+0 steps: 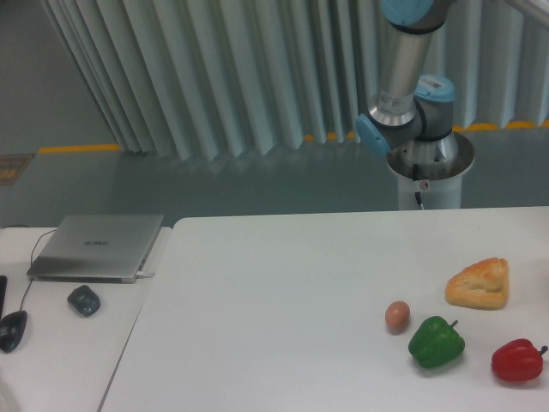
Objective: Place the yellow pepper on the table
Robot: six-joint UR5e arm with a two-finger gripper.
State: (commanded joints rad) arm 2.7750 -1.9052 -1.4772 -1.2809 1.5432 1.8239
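Table: large plain white tabletop with rounded corners [283, 292], matte; back edge runs left to right below the arm's base, left edge slants down toward the bottom of the frame, right and front edges cut off by the frame.
Open room: left and middle of the tabletop bare; all items gathered at the right front.
Arm: grey and light-blue jointed robot arm [403, 103] on a white pedestal behind the back edge, rising out of the top of the frame.
Fingers: out of frame; open or closed cannot be told, nor whether anything is held.
Yellow pepper: not visible anywhere in the frame; location cannot be told.
Green item: glossy green lobed bell pepper [436, 342], near the right front, stem pointing up and right.
Red item: glossy red bell pepper [517, 360], right of the green one, apart from it, close to the frame's right edge.
Egg: small brown egg [396, 316], just left of and behind the green pepper, not touching.
Bread: golden wedge-shaped piece of bread [479, 284], behind both peppers, apart from them.
Side desk: smaller white desk [60, 343] to the left, separated from the tabletop by a narrow seam.
On the desk: closed grey laptop [96, 247] with a cable at its left, a small dark grey rounded object [84, 299] in front of it, a black mouse [12, 330] at the left edge.
Background: pale pleated curtain [223, 77], grey floor with a yellow line [77, 148].
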